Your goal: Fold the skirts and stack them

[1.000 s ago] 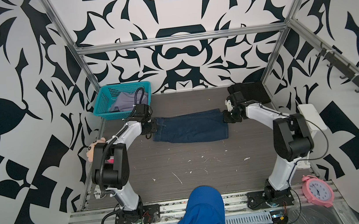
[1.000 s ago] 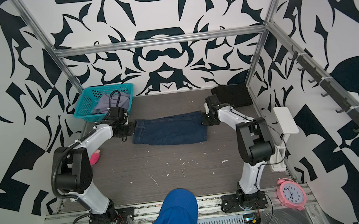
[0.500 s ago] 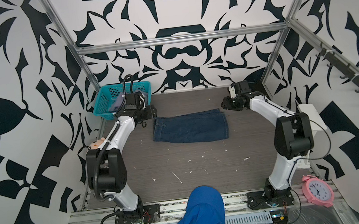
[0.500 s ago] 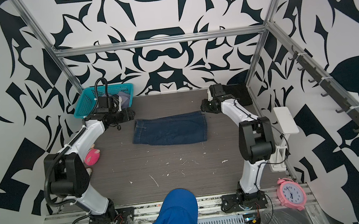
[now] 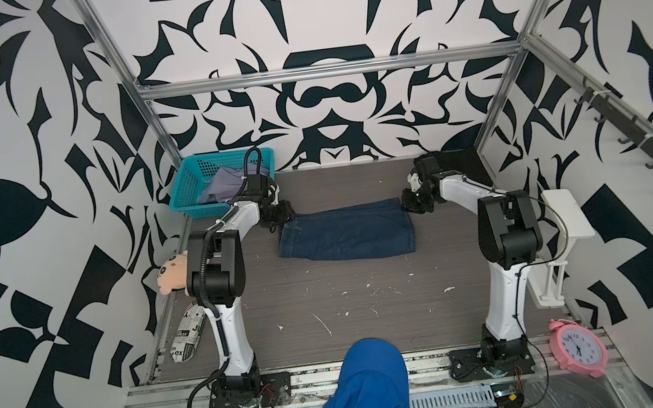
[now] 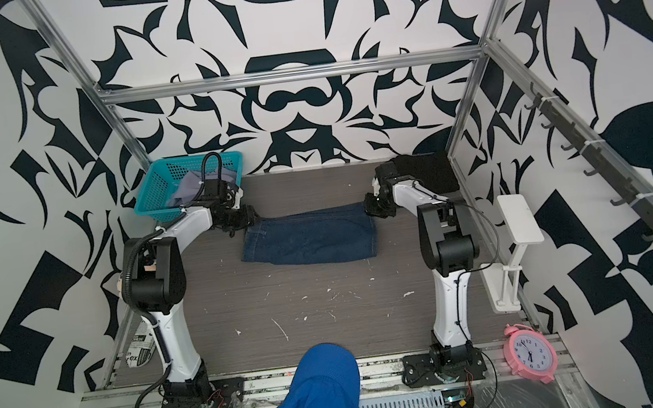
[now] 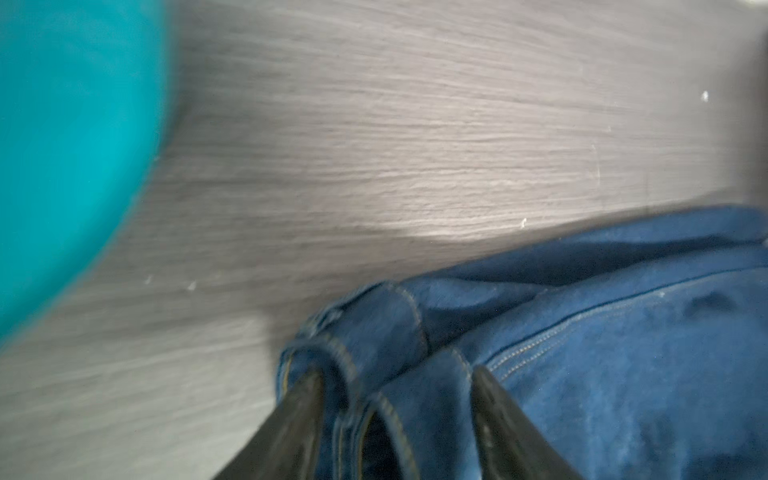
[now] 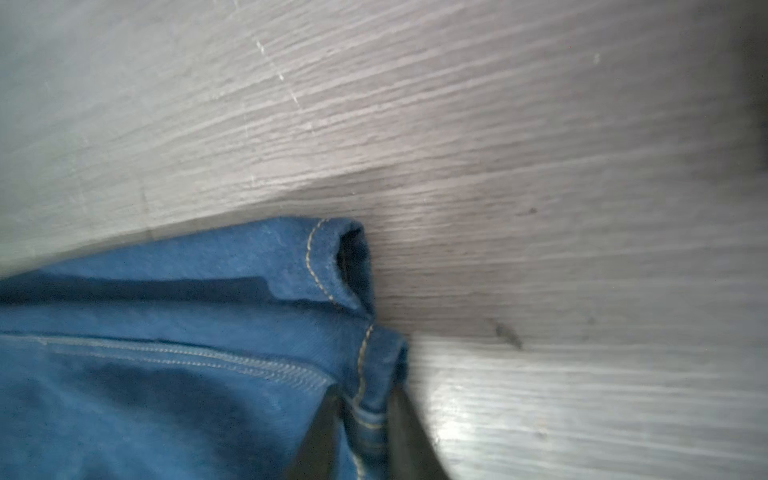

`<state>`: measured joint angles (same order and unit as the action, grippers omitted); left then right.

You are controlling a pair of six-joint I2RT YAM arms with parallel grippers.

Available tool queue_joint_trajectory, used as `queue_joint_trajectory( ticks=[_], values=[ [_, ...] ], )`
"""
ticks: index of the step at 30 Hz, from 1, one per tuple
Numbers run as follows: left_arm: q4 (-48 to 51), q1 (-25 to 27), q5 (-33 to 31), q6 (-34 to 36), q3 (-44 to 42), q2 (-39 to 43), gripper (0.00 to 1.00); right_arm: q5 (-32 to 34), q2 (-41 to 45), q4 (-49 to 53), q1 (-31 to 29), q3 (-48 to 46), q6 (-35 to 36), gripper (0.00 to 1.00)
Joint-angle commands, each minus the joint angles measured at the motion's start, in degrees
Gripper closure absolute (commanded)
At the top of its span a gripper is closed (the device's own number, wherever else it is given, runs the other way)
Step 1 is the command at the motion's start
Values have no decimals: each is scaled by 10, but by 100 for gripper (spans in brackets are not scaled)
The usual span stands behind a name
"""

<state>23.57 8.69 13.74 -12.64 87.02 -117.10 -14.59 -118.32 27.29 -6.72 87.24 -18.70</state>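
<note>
Denim skirt point(image 5: 347, 234) lies flat near the far edge of the table point(image 5: 349, 307), mid-width. Right gripper point(image 8: 365, 399) pinches its far right hem corner, jaws pressed together on the cloth. Left gripper point(image 7: 395, 382) straddles the far left waistband corner with denim between its fingers; cannot tell if it bites. Matched corner holds suggest a fold toward the near edge. Black skirt point(image 5: 460, 164) sits folded in the far right corner, likely the stack base. Lavender-grey skirt point(image 5: 220, 185) waits in the basket point(image 5: 192, 178), far left corner.
</note>
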Motion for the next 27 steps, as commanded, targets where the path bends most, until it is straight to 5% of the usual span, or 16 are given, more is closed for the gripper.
queue_joint_trajectory(
  ticks=[1, 7, 27],
  values=[
    [21, 1, 30, -1, 27, -3, 61, -11, 25, 24, 0, 32, 1, 98],
    [54, 1, 34, -5, 44, 16, 100, -18, 49, 69, -1, 48, -2, 100],
    [32, -14, -23, -24, -3, 116, 100, -19, 89, 52, 0, 115, -14, 100]
  ],
)
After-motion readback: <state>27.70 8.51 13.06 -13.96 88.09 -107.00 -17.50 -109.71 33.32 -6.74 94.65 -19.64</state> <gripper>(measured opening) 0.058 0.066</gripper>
